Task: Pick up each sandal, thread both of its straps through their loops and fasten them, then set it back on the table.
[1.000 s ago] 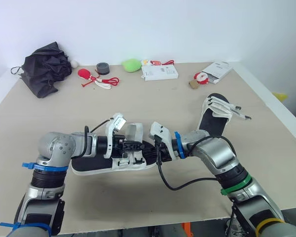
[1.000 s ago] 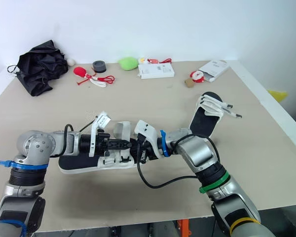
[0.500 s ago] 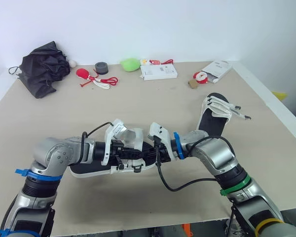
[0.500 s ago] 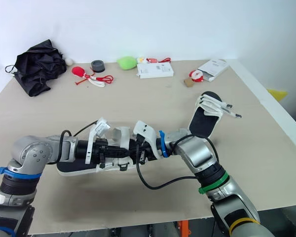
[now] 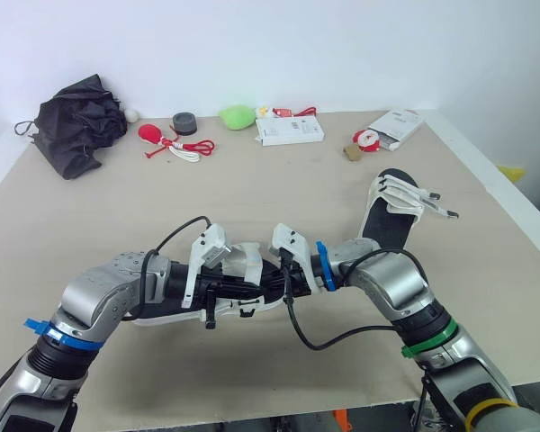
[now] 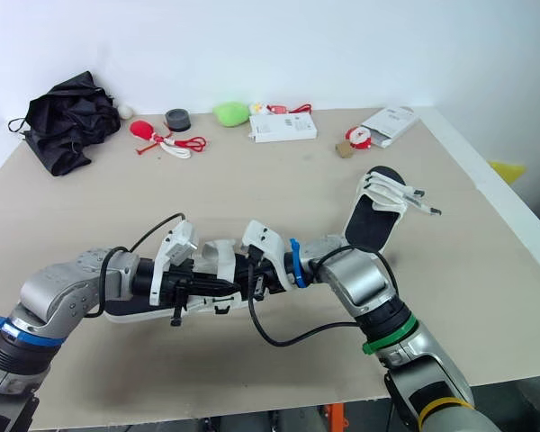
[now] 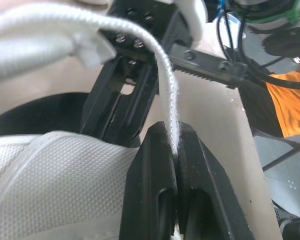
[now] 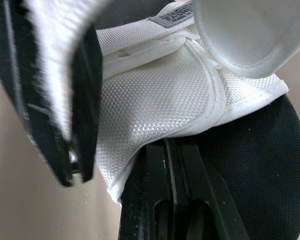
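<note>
Both grippers pinch the near sandal from opposite ends.
The left gripper (image 7: 171, 142) is closed on a white strap (image 7: 165, 65) of the sandal (image 5: 245, 261), which sits low at the front middle of the table (image 5: 297, 180). The right gripper (image 8: 172, 150) is clamped on its white webbing. Both forearms reach inward, low over the tabletop. The second sandal (image 5: 391, 216) lies well apart, toward the right edge.
</note>
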